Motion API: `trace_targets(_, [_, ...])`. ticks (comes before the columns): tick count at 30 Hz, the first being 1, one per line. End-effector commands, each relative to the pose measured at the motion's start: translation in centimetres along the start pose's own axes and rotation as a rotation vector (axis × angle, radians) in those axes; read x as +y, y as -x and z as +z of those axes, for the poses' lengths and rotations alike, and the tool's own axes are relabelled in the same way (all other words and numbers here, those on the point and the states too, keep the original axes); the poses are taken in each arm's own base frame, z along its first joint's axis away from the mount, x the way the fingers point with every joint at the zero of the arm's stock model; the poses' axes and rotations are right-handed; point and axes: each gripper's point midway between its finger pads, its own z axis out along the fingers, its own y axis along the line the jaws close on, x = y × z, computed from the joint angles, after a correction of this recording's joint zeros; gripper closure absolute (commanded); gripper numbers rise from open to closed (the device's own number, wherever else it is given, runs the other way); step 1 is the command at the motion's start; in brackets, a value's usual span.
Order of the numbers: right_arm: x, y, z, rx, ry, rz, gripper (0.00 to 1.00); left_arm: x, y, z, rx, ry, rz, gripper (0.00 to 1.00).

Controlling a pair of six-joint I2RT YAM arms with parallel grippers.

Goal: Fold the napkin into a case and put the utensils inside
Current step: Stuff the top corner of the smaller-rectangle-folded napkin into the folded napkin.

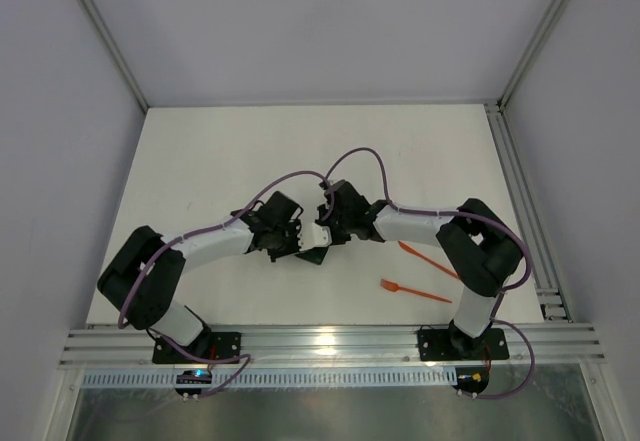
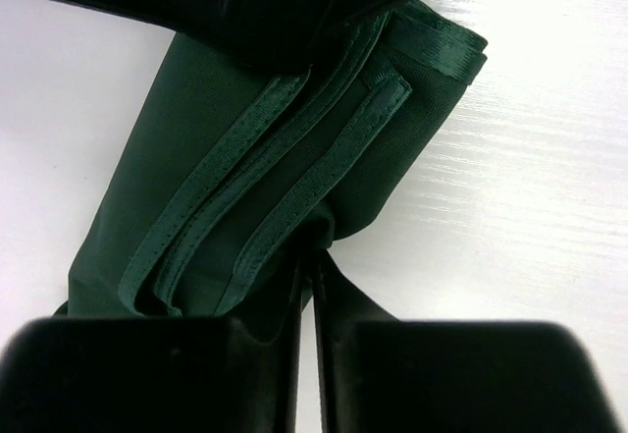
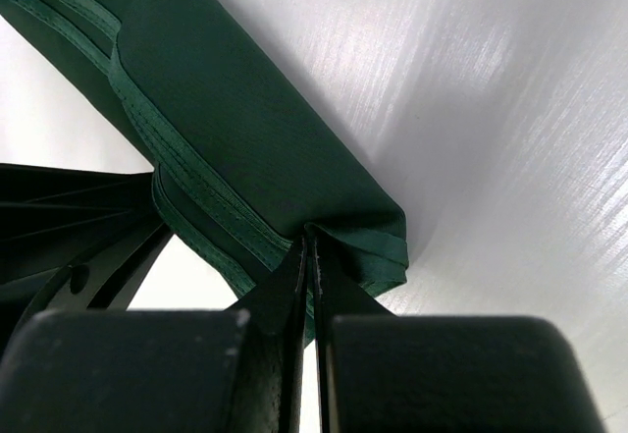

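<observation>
1. I read this as a robotics lab test cell.
2. Plain grey panels (image 1: 320, 21) held in aluminium posts (image 1: 105, 33) wall in a white table (image 1: 230, 151).
3. The arm bases (image 1: 213, 345) are bolted to an extruded rail (image 1: 330, 341) — a slotted cable duct (image 1: 330, 378) runs alongside it.

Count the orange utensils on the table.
2. An orange fork lies on the table near the right arm; a second orange utensil lies just beyond it, closer to that arm. Others could be hidden beneath the arms.
</observation>
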Motion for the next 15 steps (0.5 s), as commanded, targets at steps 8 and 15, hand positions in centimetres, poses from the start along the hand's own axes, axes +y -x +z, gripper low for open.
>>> trace_targets(8, [2.4, 0.0, -0.3, -0.046, 0.111, 0.010, 0.96, -1.3, 0.8, -2.9, -0.038, -0.060, -0.099, 0.73])
trace_targets(15, [1.1, -0.5, 0.0, -0.047, 0.085, 0.038, 0.96, -2.3, 3.1, -6.2, -0.109, -0.144, -0.094, 0.62])
